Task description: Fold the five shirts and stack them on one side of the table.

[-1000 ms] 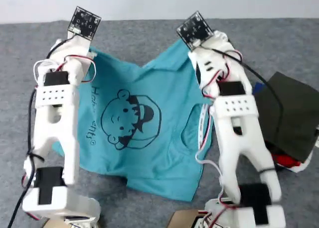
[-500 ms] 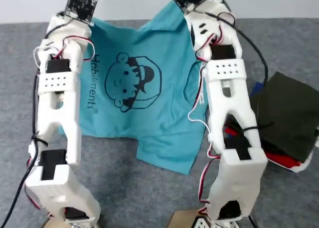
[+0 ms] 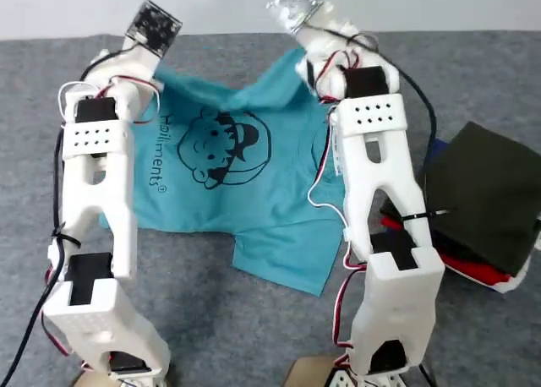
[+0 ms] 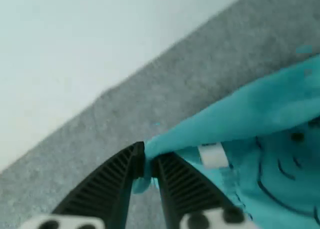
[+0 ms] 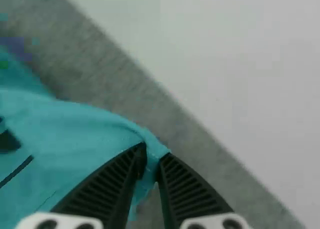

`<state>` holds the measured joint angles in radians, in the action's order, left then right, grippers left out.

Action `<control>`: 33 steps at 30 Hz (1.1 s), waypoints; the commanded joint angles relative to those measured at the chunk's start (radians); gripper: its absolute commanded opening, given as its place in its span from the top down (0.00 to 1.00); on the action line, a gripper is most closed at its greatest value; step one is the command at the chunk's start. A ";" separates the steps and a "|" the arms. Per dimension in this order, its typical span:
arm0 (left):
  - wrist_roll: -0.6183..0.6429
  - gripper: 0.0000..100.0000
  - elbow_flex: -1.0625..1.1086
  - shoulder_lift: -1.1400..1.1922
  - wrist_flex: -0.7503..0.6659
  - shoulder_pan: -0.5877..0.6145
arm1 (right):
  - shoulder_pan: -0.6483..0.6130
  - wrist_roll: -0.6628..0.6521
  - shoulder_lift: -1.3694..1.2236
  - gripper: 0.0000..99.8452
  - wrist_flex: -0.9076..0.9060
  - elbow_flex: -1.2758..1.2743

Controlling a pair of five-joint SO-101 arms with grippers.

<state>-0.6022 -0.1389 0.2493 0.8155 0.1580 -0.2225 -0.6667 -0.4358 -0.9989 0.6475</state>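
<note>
Fig. — Fold step on the teal shirt (image 3: 245, 201), print up, spread mid-counter (image 3: 473, 83) btw. the arms. Left hand (image 4: 147, 161) is clamped on one far corner of the cloth and right hand (image 5: 152, 161) pinches the other, both corners raised. Next move, prob.: carry the far edge toward the near hem, hands level, then let go. Bare counter lies beyond the near hem — the dark stack of folded shirts (image 3: 486, 193) crowds the right arm.

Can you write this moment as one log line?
left gripper: shut on teal shirt | right gripper: shut on teal shirt | far edge: lifted | folded pile: on table
</note>
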 commanded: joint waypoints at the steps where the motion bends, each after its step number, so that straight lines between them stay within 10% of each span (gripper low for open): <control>1: -0.080 0.99 -0.048 -0.008 0.100 0.008 | -0.018 -0.009 0.091 0.99 -0.182 0.060; 17: -0.219 0.99 -0.047 -0.008 0.387 0.064 | -0.071 0.072 0.263 0.99 -0.789 0.058; 33: -0.253 0.99 -0.047 0.098 0.419 0.166 | -0.173 0.153 0.673 0.99 -0.796 -0.609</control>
<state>-0.8493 -0.1404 0.3552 1.2283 0.3145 -0.3882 -0.5455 0.1243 -1.7538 0.1289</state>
